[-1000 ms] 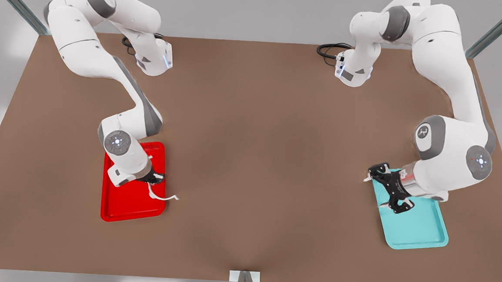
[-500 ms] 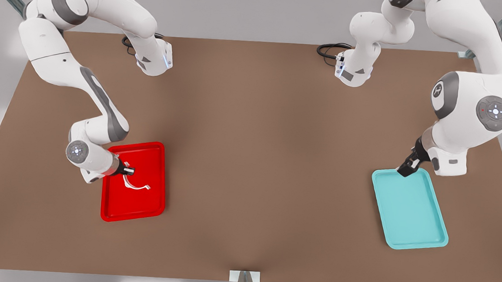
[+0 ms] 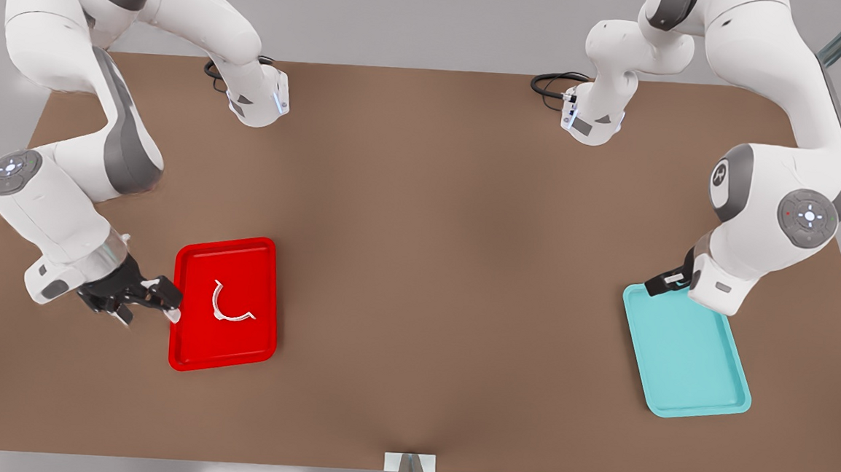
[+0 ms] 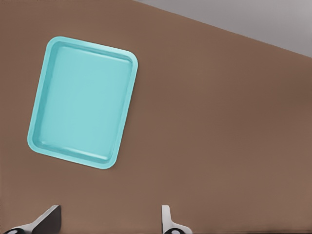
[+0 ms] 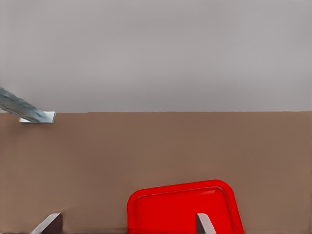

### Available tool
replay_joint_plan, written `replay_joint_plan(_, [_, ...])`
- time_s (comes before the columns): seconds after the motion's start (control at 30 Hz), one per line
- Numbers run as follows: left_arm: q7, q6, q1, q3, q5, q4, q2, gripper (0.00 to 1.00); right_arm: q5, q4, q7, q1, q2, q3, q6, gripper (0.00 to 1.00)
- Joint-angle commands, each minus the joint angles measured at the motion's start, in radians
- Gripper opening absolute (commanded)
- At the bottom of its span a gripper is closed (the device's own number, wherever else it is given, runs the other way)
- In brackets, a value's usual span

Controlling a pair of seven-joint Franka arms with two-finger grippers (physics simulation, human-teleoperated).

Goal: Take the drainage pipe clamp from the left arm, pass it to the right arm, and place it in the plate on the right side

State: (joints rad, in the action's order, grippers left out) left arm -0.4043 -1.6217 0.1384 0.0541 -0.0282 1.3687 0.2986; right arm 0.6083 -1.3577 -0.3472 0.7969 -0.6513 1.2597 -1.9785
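**Count of things on the table**

Two white arms are standing at the table (image 3: 418,280), each carrying one gripper: the right gripper (image 3: 145,299) and the left gripper (image 3: 670,279). Two trays are lying there: one red plate (image 3: 187,357) and one teal tray (image 3: 694,410). One drainage pipe clamp (image 3: 225,304) is showing. Two black cables are coiling, one by each arm's base.

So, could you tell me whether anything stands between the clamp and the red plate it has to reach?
Nothing does: the clamp already lies inside the red plate. The right hand is open beside the plate, and the left hand waits open by the teal tray.
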Motion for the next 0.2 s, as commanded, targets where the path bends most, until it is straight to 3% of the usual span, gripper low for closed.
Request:
replay_joint_plan(0.0, [0.366, 0.002, 0.001, 0.0, -0.001, 0.0, 0.001, 1.0, 0.004, 0.009, 0.158, 0.048, 0.012, 0.087, 0.311, 1.0])
replay_joint_plan(0.03, [0.366, 0.0, 0.001, 0.0, -0.001, 0.0, 0.001, 1.0, -0.076, -0.043, 0.269, 0.099, 0.134, 0.064, 0.311, 1.0])
replay_joint_plan(0.07, [0.367, 0.0, 0.001, 0.0, -0.001, 0.0, 0.001, 1.0, -0.202, -0.047, 0.295, 0.088, 0.246, -0.02, 0.299, 1.0])
replay_joint_plan(0.1, [0.367, 0.0, 0.0, -0.005, -0.001, 0.0, 0.001, 1.0, -0.266, -0.047, 0.298, -0.167, 0.361, -0.311, 0.319, 1.0])
replay_joint_plan(0.13, [0.367, 0.002, 0.0, -0.007, -0.001, 0.0, 0.001, 1.0, -0.432, -0.047, 0.3, -0.445, 0.473, -0.664, 0.403, 1.0])
replay_joint_plan(0.17, [0.367, 0.0, 0.0, -0.007, -0.001, 0.0, 0.002, 1.0, -0.452, -0.047, 0.3, -0.726, 0.518, -0.98, 0.477, 1.0])
